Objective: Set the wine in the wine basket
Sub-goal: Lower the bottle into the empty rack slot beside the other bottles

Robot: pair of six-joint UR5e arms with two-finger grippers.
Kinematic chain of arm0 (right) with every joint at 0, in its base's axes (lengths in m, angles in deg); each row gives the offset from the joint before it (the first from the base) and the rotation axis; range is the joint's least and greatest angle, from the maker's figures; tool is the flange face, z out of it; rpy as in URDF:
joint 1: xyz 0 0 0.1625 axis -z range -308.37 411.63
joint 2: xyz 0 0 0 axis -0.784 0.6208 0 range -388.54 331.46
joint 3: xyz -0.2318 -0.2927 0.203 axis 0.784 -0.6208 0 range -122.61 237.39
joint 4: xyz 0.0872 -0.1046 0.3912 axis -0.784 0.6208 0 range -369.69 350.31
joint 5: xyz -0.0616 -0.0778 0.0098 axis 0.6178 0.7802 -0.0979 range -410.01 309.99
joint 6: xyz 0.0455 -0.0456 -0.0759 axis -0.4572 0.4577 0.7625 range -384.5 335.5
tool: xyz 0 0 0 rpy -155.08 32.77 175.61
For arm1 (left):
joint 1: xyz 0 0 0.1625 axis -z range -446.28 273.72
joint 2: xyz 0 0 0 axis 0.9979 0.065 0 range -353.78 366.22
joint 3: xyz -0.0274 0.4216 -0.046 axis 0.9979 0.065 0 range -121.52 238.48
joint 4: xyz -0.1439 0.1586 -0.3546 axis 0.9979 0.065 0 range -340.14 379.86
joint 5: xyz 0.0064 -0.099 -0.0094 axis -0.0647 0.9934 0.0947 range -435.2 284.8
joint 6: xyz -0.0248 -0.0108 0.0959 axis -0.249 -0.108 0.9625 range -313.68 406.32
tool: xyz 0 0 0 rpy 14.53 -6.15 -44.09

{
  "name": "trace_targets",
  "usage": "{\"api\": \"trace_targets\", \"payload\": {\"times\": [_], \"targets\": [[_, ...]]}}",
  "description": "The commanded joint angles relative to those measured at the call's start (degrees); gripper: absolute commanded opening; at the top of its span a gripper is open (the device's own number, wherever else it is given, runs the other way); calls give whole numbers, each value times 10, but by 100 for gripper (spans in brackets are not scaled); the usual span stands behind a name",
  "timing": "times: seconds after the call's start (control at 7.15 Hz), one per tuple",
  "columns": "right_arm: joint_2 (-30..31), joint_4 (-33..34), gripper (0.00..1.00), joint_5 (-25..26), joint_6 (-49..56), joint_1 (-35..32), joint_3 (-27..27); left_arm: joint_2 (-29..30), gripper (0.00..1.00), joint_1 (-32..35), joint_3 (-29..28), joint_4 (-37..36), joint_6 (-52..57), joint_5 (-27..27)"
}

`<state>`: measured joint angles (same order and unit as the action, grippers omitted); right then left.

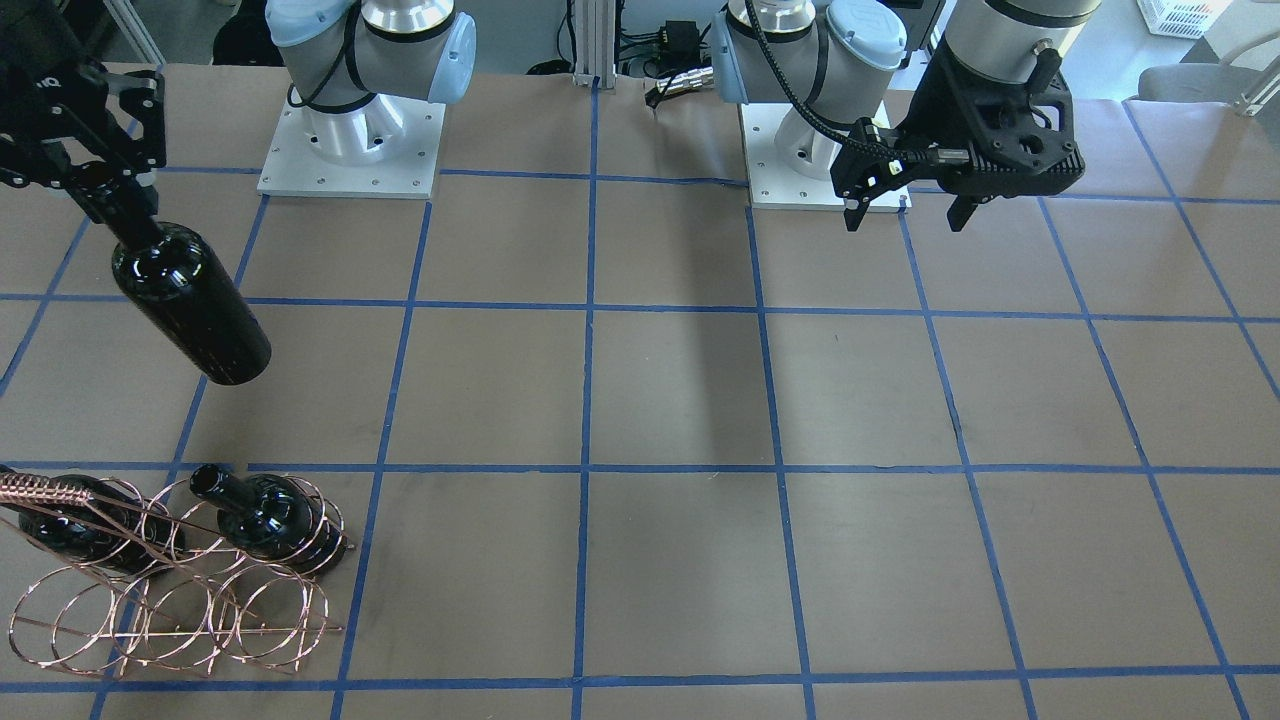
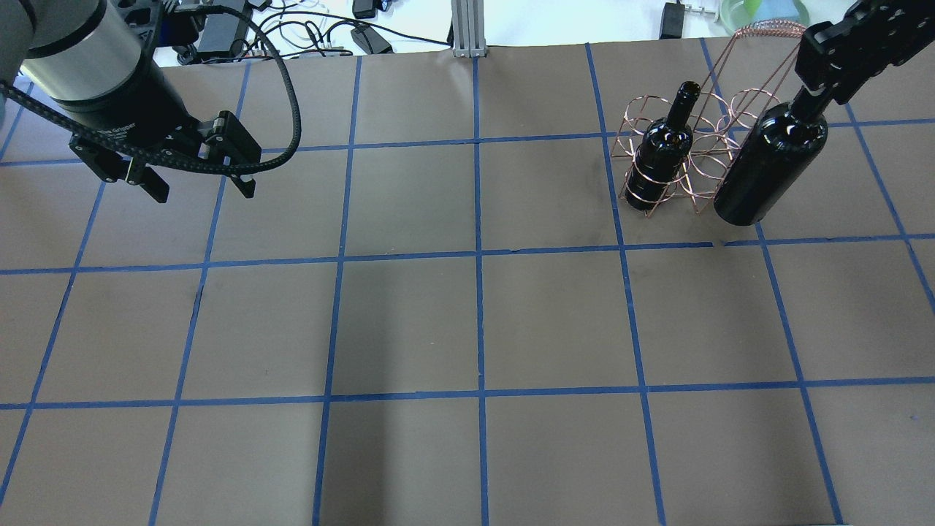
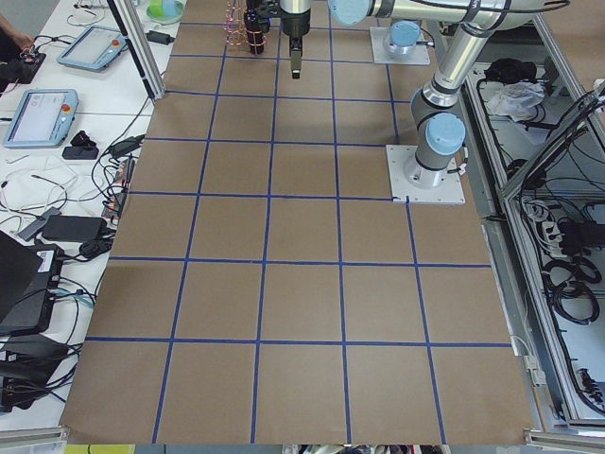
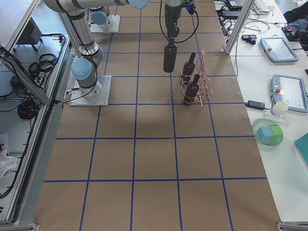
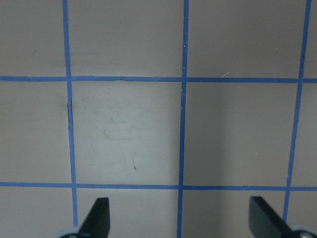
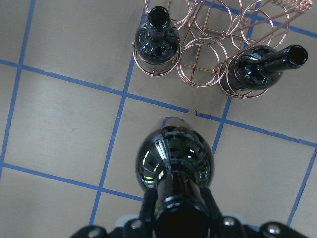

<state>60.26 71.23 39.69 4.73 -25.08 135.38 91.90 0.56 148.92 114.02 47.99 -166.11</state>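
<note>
My right gripper is shut on the neck of a dark glossy wine bottle, which hangs upright above the table. In the right wrist view the wine sits just short of the copper wire wine basket, apart from it. Two more dark bottles stand in the basket's loops. In the overhead view the held wine is beside the basket at the far right. My left gripper hangs open over bare table, its fingers wide apart with nothing between them.
Brown paper with a blue tape grid covers the table. The two arm bases stand at the robot's edge. Cables and a metal post lie past the far edge, near the basket's twisted handle.
</note>
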Motion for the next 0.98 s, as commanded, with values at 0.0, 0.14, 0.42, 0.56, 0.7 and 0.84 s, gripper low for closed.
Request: {"api": "trace_targets", "payload": {"times": [0.0,0.14,0.42,0.56,0.7,0.84], "targets": [[-27,56,0,-1,20,8,0,0,100,0,0,0,0,0],[-40,77,0,-1,20,8,0,0,100,0,0,0,0,0],[-63,121,0,-7,19,8,0,-1,100,1,3,0,0,0],[-70,137,0,-18,16,8,0,-1,100,1,3,0,0,0],[-77,150,0,-19,14,8,0,-1,100,1,4,0,-1,0],[-85,159,0,-18,14,8,0,-1,100,1,4,0,-1,0]]}}
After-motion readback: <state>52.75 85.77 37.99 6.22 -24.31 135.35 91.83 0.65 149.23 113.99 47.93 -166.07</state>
